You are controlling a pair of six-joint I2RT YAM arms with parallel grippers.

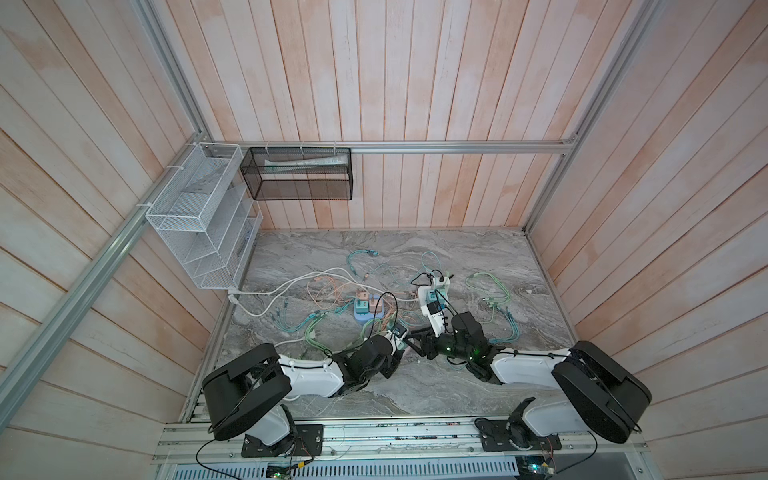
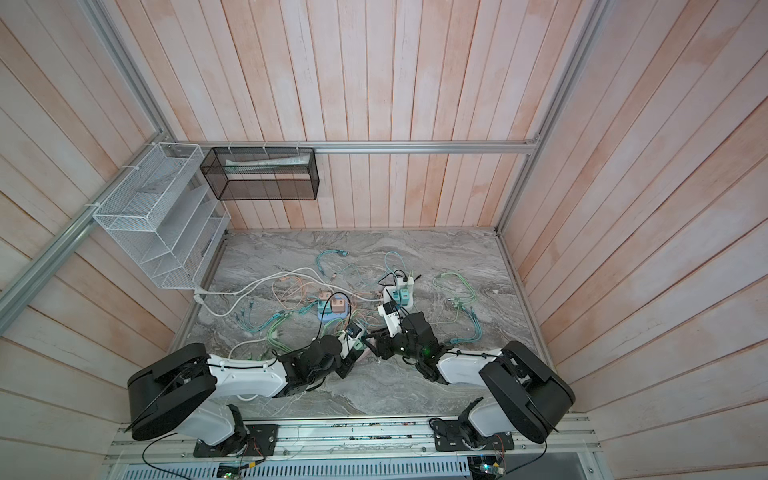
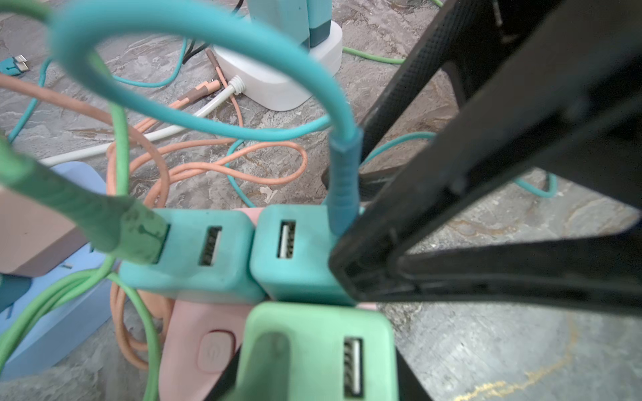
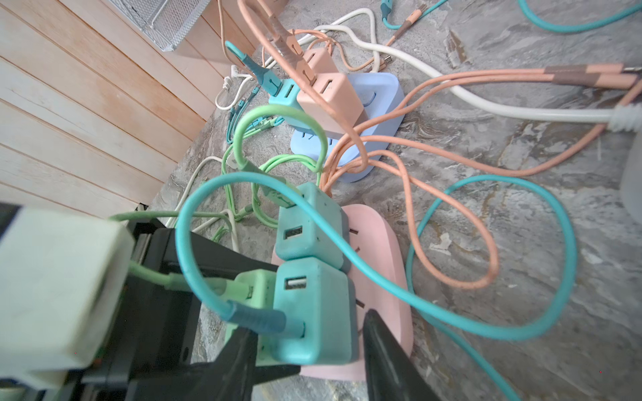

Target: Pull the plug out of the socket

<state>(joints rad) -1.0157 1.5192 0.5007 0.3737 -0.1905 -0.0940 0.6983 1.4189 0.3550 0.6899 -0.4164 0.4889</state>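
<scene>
Grasp step at the pink strip (image 4: 378, 243), near centre of the tabletop (image 1: 432, 395); by my reading the pull has not begun.
Nearest: left pincer (image 3: 318, 382) is clamped together on the green plug (image 4: 253, 288); cannot tell whether that plug is seated. Just far-right of it, right pincer (image 4: 309, 321) stands apart astride the teal plug (image 3: 295, 253), one jaw on each side, firm contact unclear. This plug sits in the strip, with its teal cable (image 3: 194, 21) arching over it. A second teal plug (image 4: 309, 222) touches it on the far-left. Farther left is the blue strip (image 4: 382, 97), farther right the white strip (image 3: 278, 80). Next move, as I judge: close the right jaws fully, then draw straight off the strip's face while the left steadies. The looped cables may snag.
</scene>
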